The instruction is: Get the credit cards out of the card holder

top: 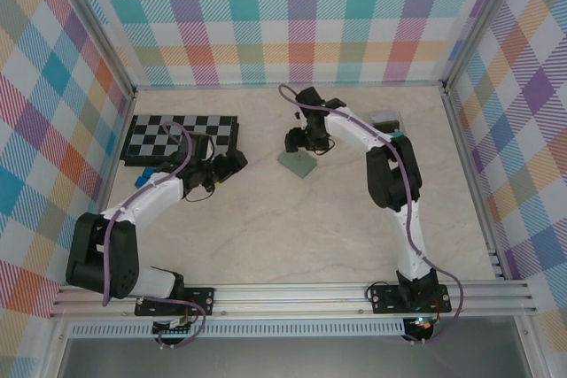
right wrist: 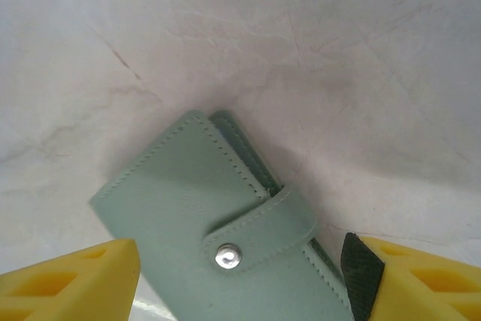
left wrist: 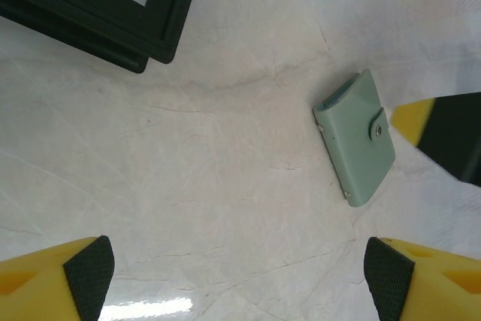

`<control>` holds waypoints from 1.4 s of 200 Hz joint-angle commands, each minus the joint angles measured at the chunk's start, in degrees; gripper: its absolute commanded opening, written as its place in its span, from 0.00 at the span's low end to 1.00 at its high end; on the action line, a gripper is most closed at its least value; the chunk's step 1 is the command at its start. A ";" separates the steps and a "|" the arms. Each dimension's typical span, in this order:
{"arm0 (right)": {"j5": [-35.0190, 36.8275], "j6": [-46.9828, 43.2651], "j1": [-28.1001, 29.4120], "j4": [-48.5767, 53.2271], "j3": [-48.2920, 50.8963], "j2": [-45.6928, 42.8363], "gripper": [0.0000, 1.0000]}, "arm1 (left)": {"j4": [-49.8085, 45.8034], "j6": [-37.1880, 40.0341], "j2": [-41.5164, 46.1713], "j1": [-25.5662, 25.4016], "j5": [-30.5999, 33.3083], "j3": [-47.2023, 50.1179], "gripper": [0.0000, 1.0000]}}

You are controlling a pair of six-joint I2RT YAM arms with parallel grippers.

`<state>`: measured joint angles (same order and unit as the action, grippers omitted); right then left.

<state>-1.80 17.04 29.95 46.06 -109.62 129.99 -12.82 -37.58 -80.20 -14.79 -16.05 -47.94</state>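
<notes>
Presently, the opening step is in hand: the card holder (top: 299, 163) is not yet opened. It lies flat and closed on the surface (top: 292, 245), just toward 12 o'clock of the centre in the top view, with the tab clasp (right wrist: 259, 231) fastened by its snap (right wrist: 228, 255). The credit cards are hidden and are judged to be inside.

The right jaws are released and nothing is grasped. In the right wrist view they are placed above the holder, one at 7 o'clock and one at 5 o'clock of it, with the snap between them. Whether a pad (right wrist: 357, 272) touches the cover cannot be told. The left jaws are also released, spread wide over bare surface, with the holder at 2 o'clock in the left wrist view.

The next move is judged to call for the tab to be lifted off the snap while the body is pinned down, since a light wallet is likely to slide or rise with the tab. In the right wrist view the layered open edge is turned toward 2 o'clock and the fold toward 8 o'clock.

Open room is ample: bare surface is seen all round the holder. The chessboard (top: 182, 137) lies well apart at 10 o'clock, its corner near the left jaws. A clear box (top: 385, 118) stands at 2 o'clock, beside the right arm (top: 354, 130).
</notes>
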 commanded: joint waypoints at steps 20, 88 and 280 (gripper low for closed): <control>-0.91 0.32 1.31 4.51 1.26 0.22 0.70 | 1.39 -1.67 -3.12 -2.32 -1.16 -2.41 0.80; -2.57 9.92 6.20 0.64 18.33 -8.35 0.59 | 7.56 -6.70 -8.64 -6.24 -2.59 -1.76 0.65; -13.19 11.83 10.04 -9.30 37.90 -21.86 0.45 | 25.76 -21.63 -11.17 -17.29 -8.86 12.30 0.44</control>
<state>-11.38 29.06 40.32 38.39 -72.64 106.87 8.54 -56.38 -91.81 -31.42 -22.09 -37.12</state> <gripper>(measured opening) 0.478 0.444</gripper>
